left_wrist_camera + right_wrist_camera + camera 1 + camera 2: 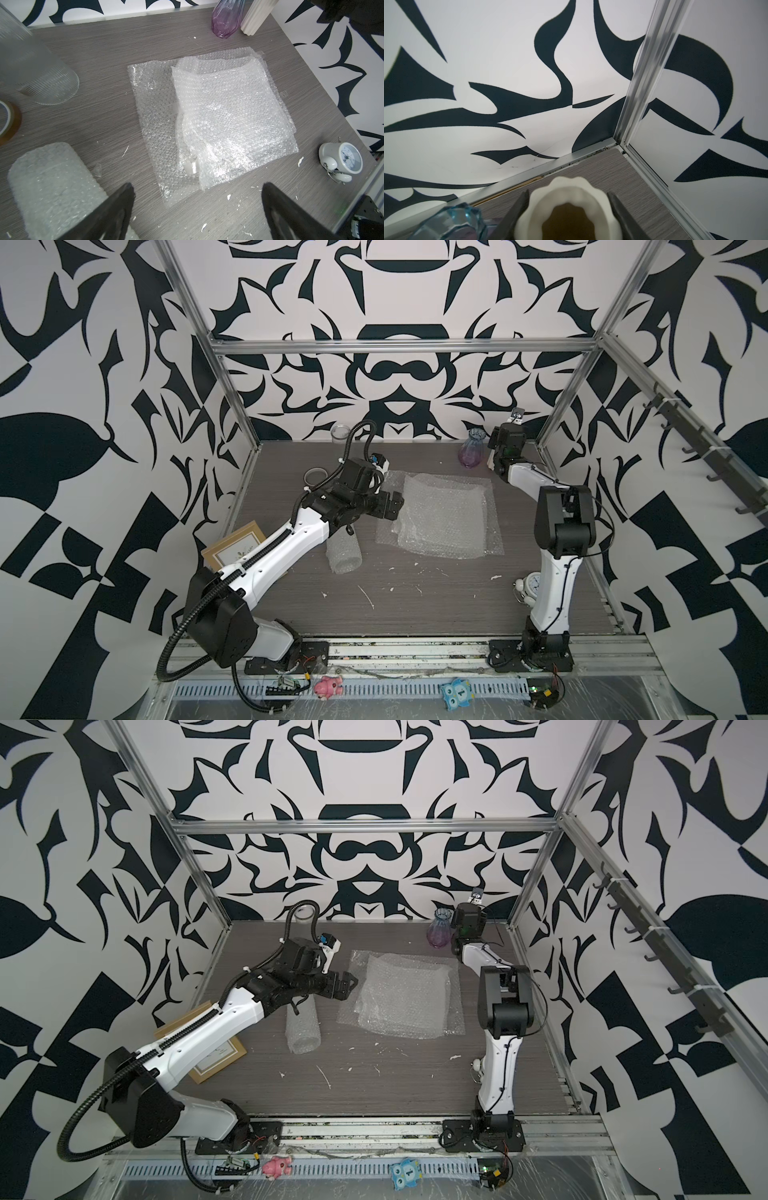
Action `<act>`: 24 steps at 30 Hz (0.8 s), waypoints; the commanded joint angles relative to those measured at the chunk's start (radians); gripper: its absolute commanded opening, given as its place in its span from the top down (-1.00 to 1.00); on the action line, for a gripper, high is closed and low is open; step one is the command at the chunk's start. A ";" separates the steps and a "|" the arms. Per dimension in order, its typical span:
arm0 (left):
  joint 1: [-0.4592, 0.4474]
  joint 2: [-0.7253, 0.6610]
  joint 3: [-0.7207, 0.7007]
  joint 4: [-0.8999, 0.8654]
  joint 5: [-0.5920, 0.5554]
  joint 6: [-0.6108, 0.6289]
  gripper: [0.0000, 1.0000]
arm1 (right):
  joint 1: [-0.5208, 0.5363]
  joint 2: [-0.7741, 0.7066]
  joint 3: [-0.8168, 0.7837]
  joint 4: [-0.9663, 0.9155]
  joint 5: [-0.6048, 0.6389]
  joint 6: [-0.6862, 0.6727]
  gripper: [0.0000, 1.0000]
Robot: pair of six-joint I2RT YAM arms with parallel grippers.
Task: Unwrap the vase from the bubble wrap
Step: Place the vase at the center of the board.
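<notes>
A white ribbed vase [566, 207] stands upright at the back right corner with no wrap on it, and my right gripper [568, 192] is shut on its rim from both sides. In the left wrist view its lower body [257, 16] shows beside a purple glass vase [225, 18]. Flat sheets of bubble wrap [440, 518] lie stacked mid-table. A rolled tube of bubble wrap [343, 553] lies to their left; what it holds is hidden. My left gripper [198, 185] hangs open and empty over the stack's left edge [347, 986].
A clear ribbed glass [340, 433] and a tape roll [313, 477] sit at the back left. A picture frame [237, 545] lies under the left arm. A small alarm clock [530, 583] sits behind the right arm. Metal frame posts [643, 83] close the corner.
</notes>
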 commanded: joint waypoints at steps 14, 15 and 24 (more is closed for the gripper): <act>0.006 0.000 0.001 0.008 -0.005 -0.001 -0.98 | -0.013 -0.034 0.032 0.084 -0.026 -0.025 0.50; 0.005 -0.002 0.001 0.008 -0.005 -0.001 -0.98 | -0.014 -0.037 0.022 0.091 -0.026 -0.025 0.48; 0.006 -0.010 0.000 0.010 -0.009 0.003 -0.98 | -0.014 -0.057 -0.024 0.112 -0.029 -0.011 0.34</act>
